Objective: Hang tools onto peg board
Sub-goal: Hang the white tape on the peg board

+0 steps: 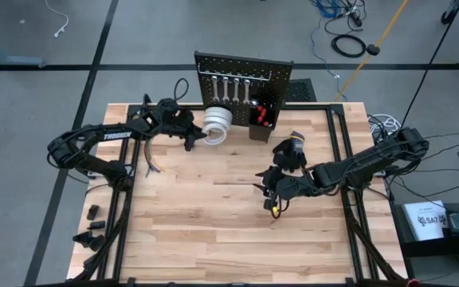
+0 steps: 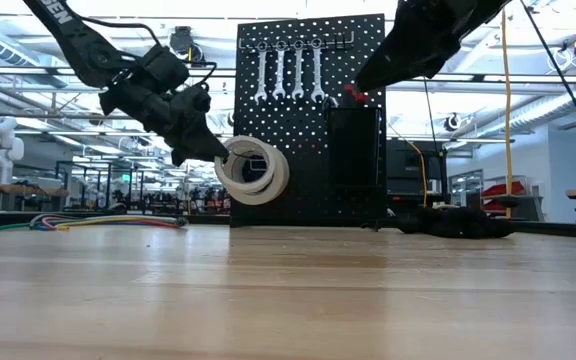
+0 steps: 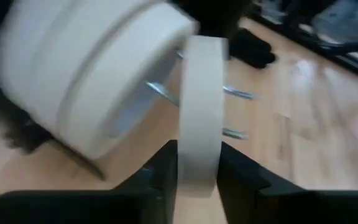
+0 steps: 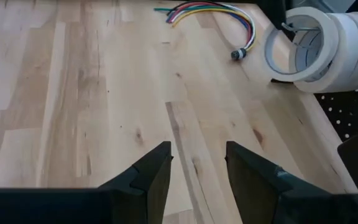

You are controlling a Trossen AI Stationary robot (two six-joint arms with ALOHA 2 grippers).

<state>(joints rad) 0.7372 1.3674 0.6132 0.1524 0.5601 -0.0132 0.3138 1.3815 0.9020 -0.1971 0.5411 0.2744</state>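
Nearest our left wrist camera, the left gripper (image 3: 197, 177) pinches a white tape roll (image 3: 199, 106) across its narrow band, edge-on at frame centre. We judge it light, stiff enough to keep its ring shape and slightly grippy, so holding it by the band looks sound. Three more rolls (image 1: 217, 121) already hang on a metal hook (image 3: 232, 91) at the lower left of the black perforated peg board (image 1: 277, 72), under four silver wrenches (image 1: 231, 88). Our right gripper (image 4: 197, 168) hovers empty, fingers spread, above the bare wooden table (image 4: 73, 93).
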